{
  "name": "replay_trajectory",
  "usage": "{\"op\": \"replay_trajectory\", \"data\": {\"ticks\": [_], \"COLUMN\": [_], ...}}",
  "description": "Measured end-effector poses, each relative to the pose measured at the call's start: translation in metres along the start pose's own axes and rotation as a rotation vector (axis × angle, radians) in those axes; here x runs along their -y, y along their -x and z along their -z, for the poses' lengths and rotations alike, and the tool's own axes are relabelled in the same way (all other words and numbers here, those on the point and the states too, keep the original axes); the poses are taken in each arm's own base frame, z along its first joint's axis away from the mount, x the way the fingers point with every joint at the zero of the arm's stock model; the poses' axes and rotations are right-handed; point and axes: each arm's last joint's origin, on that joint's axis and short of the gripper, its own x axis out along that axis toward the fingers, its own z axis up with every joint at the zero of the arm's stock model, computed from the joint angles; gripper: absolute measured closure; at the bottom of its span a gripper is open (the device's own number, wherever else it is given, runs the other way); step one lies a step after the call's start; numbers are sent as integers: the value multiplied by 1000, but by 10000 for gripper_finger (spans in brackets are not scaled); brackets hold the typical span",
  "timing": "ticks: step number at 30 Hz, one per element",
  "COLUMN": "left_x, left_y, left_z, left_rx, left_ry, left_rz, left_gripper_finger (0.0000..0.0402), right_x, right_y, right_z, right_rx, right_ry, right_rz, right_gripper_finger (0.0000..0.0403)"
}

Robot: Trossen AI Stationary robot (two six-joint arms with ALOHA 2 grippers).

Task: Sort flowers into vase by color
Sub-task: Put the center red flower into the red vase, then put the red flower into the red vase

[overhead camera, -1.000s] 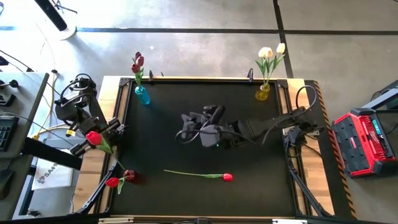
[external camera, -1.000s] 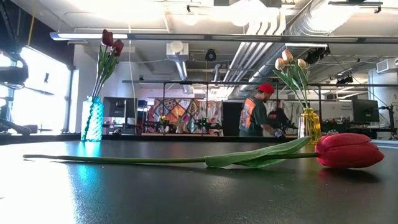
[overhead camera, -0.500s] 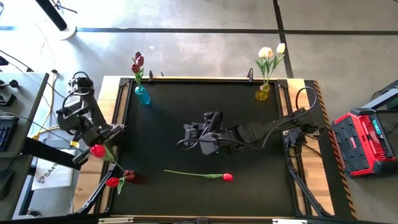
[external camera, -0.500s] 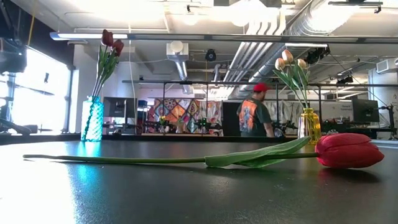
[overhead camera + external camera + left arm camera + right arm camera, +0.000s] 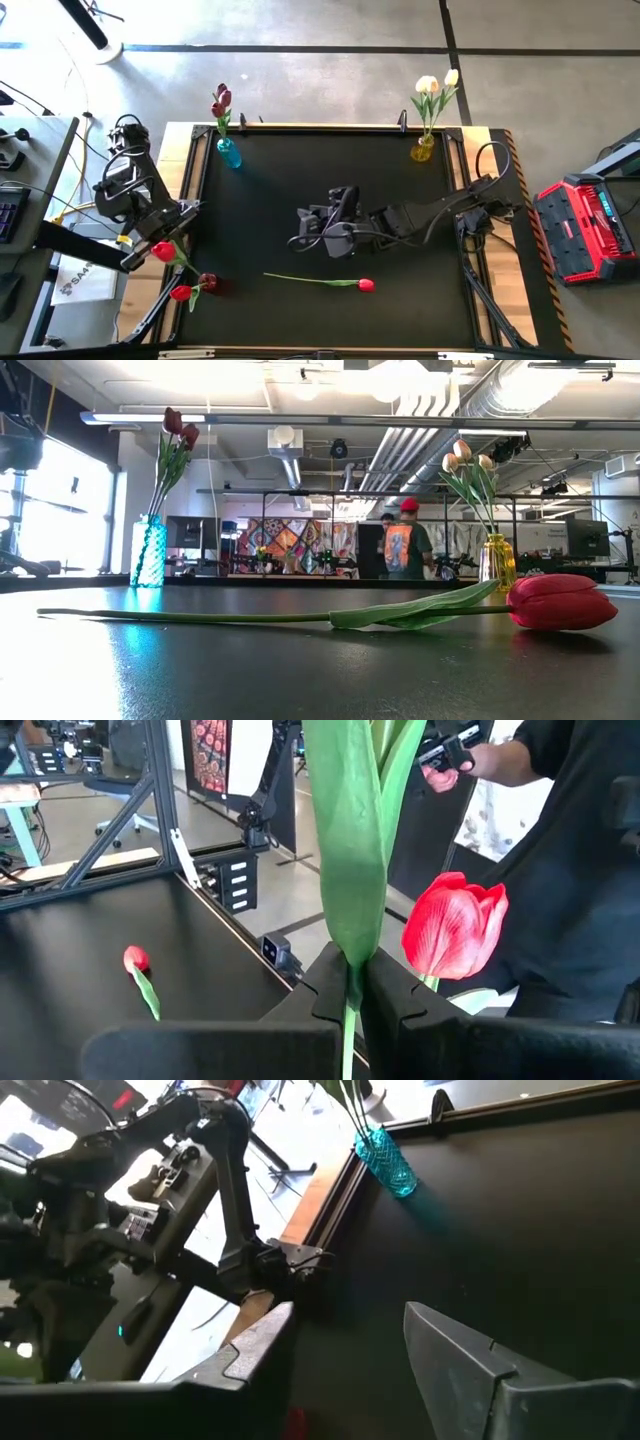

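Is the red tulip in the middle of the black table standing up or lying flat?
Lying flat: the red tulip rests lengthwise on the black table, outside all three vases.

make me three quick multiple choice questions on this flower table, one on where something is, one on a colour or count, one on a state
1. Where does the loose red tulip lie?
A. flat on the black table
B. in the blue vase
C. on the floor

2. What colour are the flower heads in the yellow vase?
A. red
B. cream-white
C. blue

3. How do the left gripper's jaws stand?
A. wide open, empty
B. shut on a green stem
C. shut on a vase

Answers:
1. A: the high view shows it lying along the table in front of the right gripper.
2. B: pale heads top its stems.
3. B: the left wrist view shows the stem pinched between them.
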Motion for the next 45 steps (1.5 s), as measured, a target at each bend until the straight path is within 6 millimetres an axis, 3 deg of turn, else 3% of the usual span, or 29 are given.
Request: {"op": "replay_trajectory", "data": {"ticks": [8, 23, 29, 33, 40, 45], "left_x": [-1, -2, -3, -6, -15, -23], "left_y": [0, 3, 7, 15, 35, 49], "left_z": [3, 3, 0, -5, -7, -7], "left_rx": [-29, -16, 21, 96, 191, 259], "left_ry": [-9, 58, 144, 218, 229, 259], "left_rz": [-24, -28, -18, -31, -70, -174], "left_gripper_finger": [372, 258, 235, 224, 202, 197], "right_x": [-2, 2, 3, 10, 22, 34], "right_y": [6, 7, 3, -14, -54, -80], "right_z": [7, 9, 14, 36, 84, 119], "right_rx": [-16, -44, -162, -357, -389, -527], "right_ry": [10, 16, 47, 144, 396, 442], "right_rz": [-10, 13, 6, 21, 64, 70], "right_gripper_finger": [224, 224, 224, 224, 224, 224]}}
